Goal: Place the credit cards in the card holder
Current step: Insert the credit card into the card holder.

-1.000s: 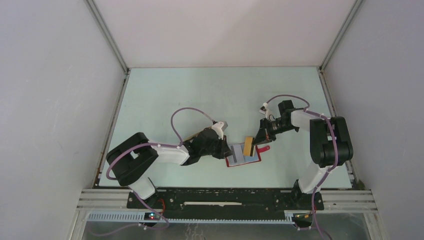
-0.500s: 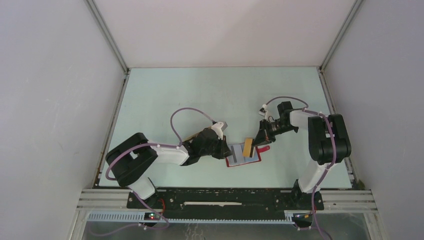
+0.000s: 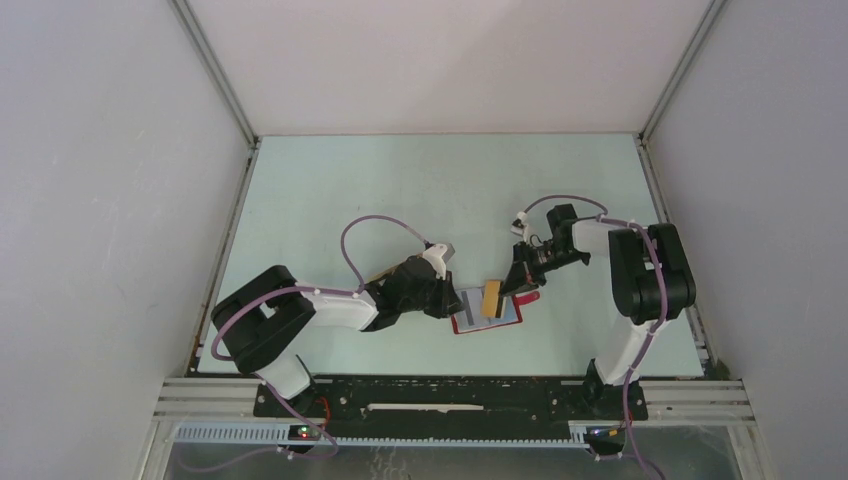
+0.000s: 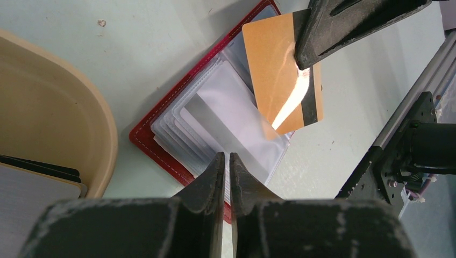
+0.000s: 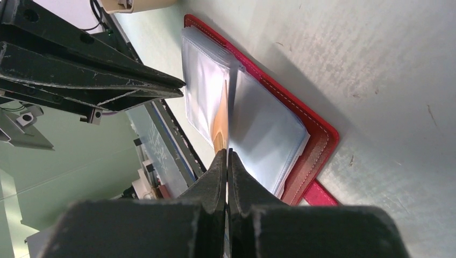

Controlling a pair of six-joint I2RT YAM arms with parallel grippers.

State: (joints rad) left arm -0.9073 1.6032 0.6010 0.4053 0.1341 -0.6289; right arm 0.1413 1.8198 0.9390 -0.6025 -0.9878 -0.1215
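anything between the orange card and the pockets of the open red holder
Nothing visible. The right gripper holds the orange card over the open card holder; the left gripper is at its edge, off to one side.

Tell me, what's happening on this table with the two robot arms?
The right arm's pincer pinches a thin orange-gold card with a dark stripe, its lower edge at the clear sleeves of an open red wallet lying on the table. The left pincer, nearly closed, sits at the wallet's edge; whether it grips a sleeve is unclear.
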